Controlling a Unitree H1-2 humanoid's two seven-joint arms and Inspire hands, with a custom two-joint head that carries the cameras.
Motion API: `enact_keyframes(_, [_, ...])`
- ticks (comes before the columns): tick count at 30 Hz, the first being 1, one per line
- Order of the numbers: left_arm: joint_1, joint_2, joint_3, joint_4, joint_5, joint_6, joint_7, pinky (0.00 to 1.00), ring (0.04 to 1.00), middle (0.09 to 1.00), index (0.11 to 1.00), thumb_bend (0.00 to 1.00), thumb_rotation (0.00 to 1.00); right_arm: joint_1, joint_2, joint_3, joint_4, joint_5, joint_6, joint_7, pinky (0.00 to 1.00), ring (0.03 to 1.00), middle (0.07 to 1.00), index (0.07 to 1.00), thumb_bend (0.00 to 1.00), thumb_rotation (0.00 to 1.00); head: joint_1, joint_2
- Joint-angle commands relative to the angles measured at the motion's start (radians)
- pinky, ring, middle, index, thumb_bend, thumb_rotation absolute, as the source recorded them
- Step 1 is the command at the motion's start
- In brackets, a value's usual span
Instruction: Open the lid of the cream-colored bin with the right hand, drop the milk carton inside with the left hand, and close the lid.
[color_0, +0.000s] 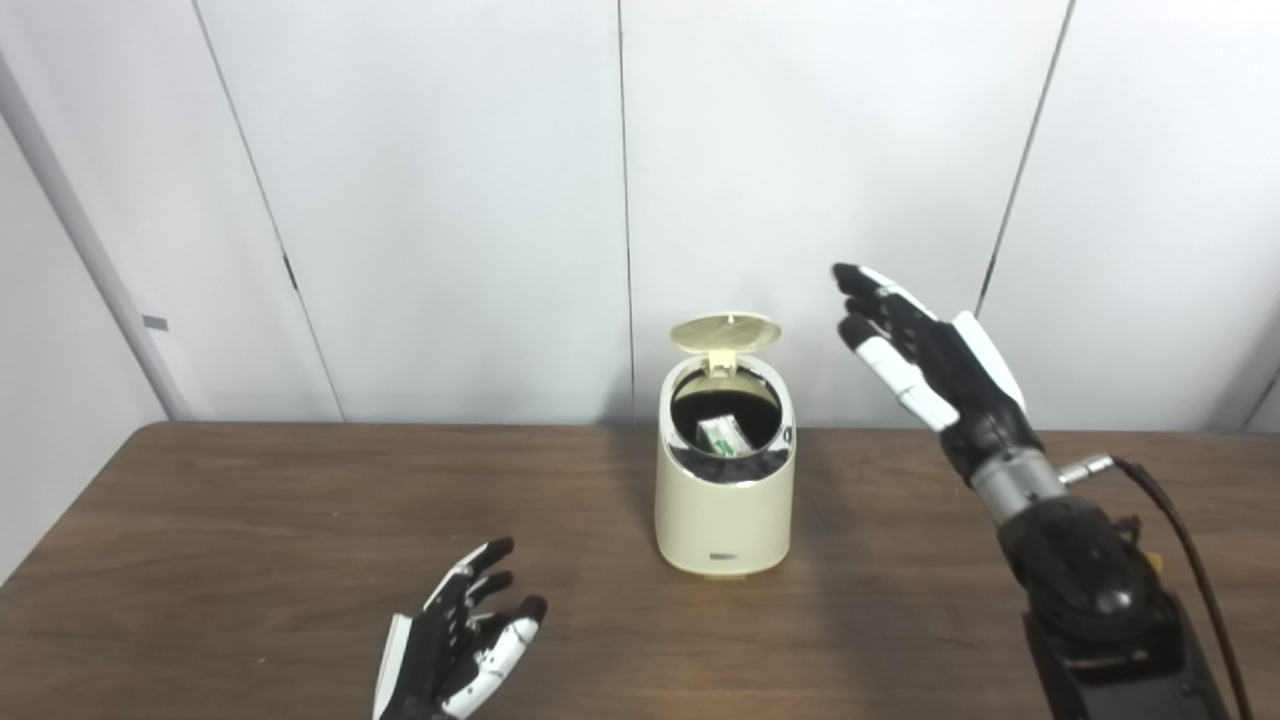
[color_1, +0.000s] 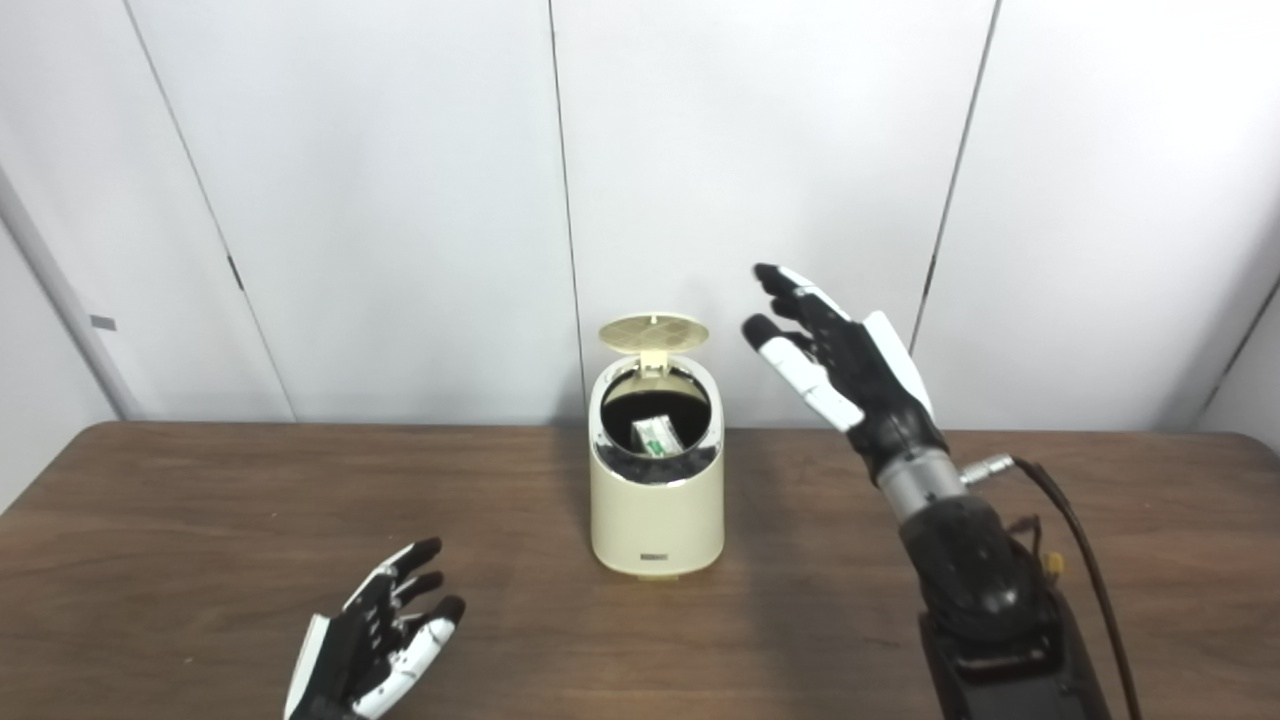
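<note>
Both hands, the left hand (color_0: 455, 645) and right hand (color_0: 925, 350), are black with white panels; silver wrist, dark cable on right.

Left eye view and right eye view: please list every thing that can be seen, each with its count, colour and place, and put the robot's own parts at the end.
bin: one, cream-coloured, standing near the middle of the table.
lid: one, cream-coloured, hinged at the back of the bin, standing open.
milk carton: one, white with green print, lying inside the bin's dark opening.
table: one, dark brown wood, across the lower half of the view.
wall panels: several, white, behind the table.
left hand: one, black and white, open, low over the table's near left part.
right hand: one, black and white, open, raised to the right of the lid, touching nothing.
</note>
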Motion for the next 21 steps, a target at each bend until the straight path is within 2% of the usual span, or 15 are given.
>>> enact_keyframes(1, [0.012,-0.006,0.000,0.044,-0.008,-0.024,0.007,0.79,0.833,0.866,0.870,0.57,0.38,-0.093,-0.025,0.026,0.000,-0.055,-0.010,0.012,0.75,0.867,0.899,0.866,0.58,0.93,-0.001,0.000])
enact_keyframes(3, [0.013,-0.011,0.000,0.059,-0.011,-0.044,0.009,0.75,0.814,0.855,0.872,0.56,0.36,-0.116,-0.037,0.053,0.011,-0.091,0.004,0.028,0.77,0.869,0.901,0.878,0.58,0.95,-0.001,0.001])
enact_keyframes(7, [0.014,-0.022,0.000,0.074,-0.027,-0.064,0.007,0.72,0.804,0.857,0.872,0.54,0.33,-0.151,-0.060,0.101,0.055,-0.137,-0.035,0.056,0.80,0.874,0.895,0.883,0.53,0.95,-0.002,0.004])
enact_keyframes(9, [0.013,-0.025,0.000,0.076,-0.025,-0.067,0.009,0.72,0.797,0.851,0.868,0.54,0.32,-0.167,-0.062,0.123,0.083,-0.155,-0.057,0.064,0.81,0.876,0.895,0.870,0.52,0.92,-0.002,0.003])
enact_keyframes(12, [0.013,-0.035,0.002,0.078,-0.029,-0.075,0.014,0.71,0.788,0.842,0.860,0.53,0.29,-0.188,-0.066,0.157,0.119,-0.198,-0.076,0.073,0.79,0.868,0.888,0.858,0.56,0.90,0.001,0.003])
enact_keyframes(17, [0.009,-0.040,0.001,0.072,-0.015,-0.067,0.018,0.68,0.765,0.817,0.847,0.54,0.32,-0.210,-0.058,0.191,0.179,-0.230,-0.122,0.078,0.81,0.888,0.894,0.865,0.61,0.89,0.008,0.002])
enact_keyframes(21, [0.009,-0.045,0.001,0.056,-0.010,-0.049,0.022,0.66,0.745,0.800,0.840,0.54,0.34,-0.213,-0.073,0.236,0.200,-0.295,-0.162,0.079,0.80,0.884,0.882,0.859,0.62,0.90,0.018,0.004])
